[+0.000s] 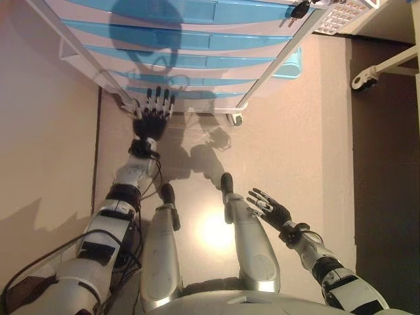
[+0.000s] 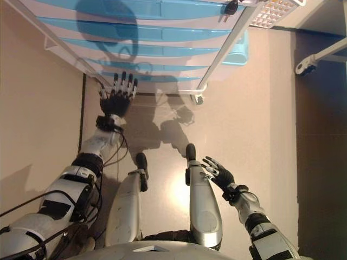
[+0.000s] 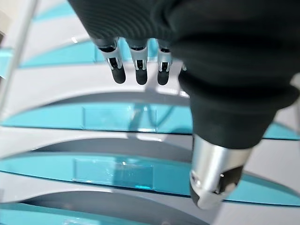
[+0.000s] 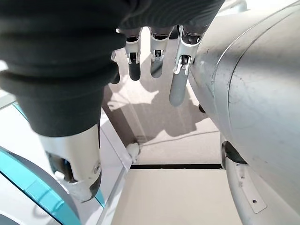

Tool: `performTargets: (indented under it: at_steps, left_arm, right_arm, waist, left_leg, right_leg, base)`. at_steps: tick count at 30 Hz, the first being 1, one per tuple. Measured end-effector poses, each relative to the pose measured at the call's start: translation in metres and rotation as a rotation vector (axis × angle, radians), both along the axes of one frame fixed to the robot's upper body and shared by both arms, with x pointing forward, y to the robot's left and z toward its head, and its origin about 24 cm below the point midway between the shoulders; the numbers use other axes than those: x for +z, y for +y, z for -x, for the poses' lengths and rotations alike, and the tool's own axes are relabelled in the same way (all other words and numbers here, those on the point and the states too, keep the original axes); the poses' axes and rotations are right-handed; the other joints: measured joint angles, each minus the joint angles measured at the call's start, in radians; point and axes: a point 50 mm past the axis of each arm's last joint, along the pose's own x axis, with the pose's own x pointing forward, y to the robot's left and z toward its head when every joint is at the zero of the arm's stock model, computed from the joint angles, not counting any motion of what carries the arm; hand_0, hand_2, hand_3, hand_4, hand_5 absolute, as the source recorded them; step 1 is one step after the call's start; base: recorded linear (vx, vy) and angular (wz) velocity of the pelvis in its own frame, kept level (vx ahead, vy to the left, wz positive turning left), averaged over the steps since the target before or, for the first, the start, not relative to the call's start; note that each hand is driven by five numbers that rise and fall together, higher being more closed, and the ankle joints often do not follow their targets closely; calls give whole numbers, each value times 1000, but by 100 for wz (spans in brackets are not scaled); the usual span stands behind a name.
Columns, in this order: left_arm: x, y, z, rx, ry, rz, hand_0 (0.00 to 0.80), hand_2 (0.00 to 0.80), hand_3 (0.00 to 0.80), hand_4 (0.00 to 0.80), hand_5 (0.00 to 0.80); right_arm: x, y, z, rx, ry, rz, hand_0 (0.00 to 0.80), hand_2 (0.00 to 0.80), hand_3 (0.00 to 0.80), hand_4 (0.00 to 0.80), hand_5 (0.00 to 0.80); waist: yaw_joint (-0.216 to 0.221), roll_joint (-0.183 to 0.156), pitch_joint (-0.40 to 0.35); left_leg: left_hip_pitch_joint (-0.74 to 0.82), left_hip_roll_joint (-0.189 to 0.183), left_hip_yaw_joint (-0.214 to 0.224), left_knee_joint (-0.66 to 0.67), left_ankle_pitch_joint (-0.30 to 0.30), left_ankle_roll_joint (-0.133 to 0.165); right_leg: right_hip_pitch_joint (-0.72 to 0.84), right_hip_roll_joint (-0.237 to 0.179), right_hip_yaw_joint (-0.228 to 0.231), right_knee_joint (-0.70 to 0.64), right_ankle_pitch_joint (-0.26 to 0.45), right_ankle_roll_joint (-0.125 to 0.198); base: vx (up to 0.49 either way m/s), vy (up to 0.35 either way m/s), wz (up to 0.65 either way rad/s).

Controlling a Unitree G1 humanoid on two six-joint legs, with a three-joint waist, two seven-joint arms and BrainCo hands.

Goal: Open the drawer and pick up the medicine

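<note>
The floor point(image 1: 295, 151) was a smooth beige surface; a darker strip point(image 1: 384, 164) ran along its right side, and a thin dark seam point(image 1: 98, 151) crossed it on the left. A white frame with a castor point(image 1: 363, 79) stood at the upper right.

The drawer cabinet point(image 1: 197, 39) occupied the top of the head views: a white-framed unit on small wheels point(image 1: 235, 119), its translucent blue drawer fronts point(image 1: 184, 62) stacked one above another, all shut. A small dark key point(image 1: 300, 9) hung at its upper right corner. A white grid-patterned object point(image 1: 341, 16) lay beside the cabinet top. In the left wrist view each drawer front point(image 3: 117, 117) carried a clear rectangular label window point(image 3: 112, 171).

The medicine showed in no view, and neither hand held it.

The left hand point(image 1: 152, 111) reached to the lowest drawers near the cabinet's left leg, its fingers point(image 3: 140, 70) straight and spread, gripping nothing; contact with the drawer could not be determined.

The right hand point(image 1: 270, 209) hung low beside the robot, well apart from the cabinet, fingers point(image 4: 157, 65) spread and empty.
</note>
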Motion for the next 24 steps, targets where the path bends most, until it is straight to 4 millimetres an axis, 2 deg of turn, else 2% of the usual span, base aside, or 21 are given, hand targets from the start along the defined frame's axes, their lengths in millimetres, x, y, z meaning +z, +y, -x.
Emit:
performTargets:
  at_steps: [3, 17, 23, 24]
  left_arm:
    - [16, -4, -7, 8, -6, -5, 0, 0, 0, 0, 0]
    - [30, 5, -12, 70, 19, 7, 0, 0, 0, 0, 0]
    - [40, 6, -12, 71, -29, -39, 0, 0, 0, 0, 0]
    - [40, 6, -12, 68, -33, -43, 147, 147, 147, 147, 147]
  right_arm:
    - [0, -1, 0, 10, -3, 10, 0, 0, 0, 0, 0]
    - [0, 1, 1, -5, -7, -27, 0, 0, 0, 0, 0]
    - [1, 2, 1, -6, -15, -51, 0, 0, 0, 0, 0]
    - [1, 2, 2, -9, -15, -53, 0, 0, 0, 0, 0]
  waist:
    - [-14, -1, 0]
    - [-40, -3, 1]
    - [-36, -14, 7]
    - [-35, -14, 7]
  left_leg:
    - [0, 1, 1, -4, -1, -1]
    - [-12, 2, 8, -5, -7, -7]
    - [-19, 2, 16, -7, 1, 4]
    - [-19, 2, 17, -8, 1, 4]
  right_leg:
    - [1, 1, 1, -5, 1, 0]
    - [-5, 1, 7, -24, 7, 5]
    - [-13, 0, 9, -36, 20, 2]
    - [-11, 0, 9, -39, 21, 3]
  base:
    - [32, -31, -2]
    - [13, -14, 0]
    - [0, -14, -2]
    - [0, 0, 0]
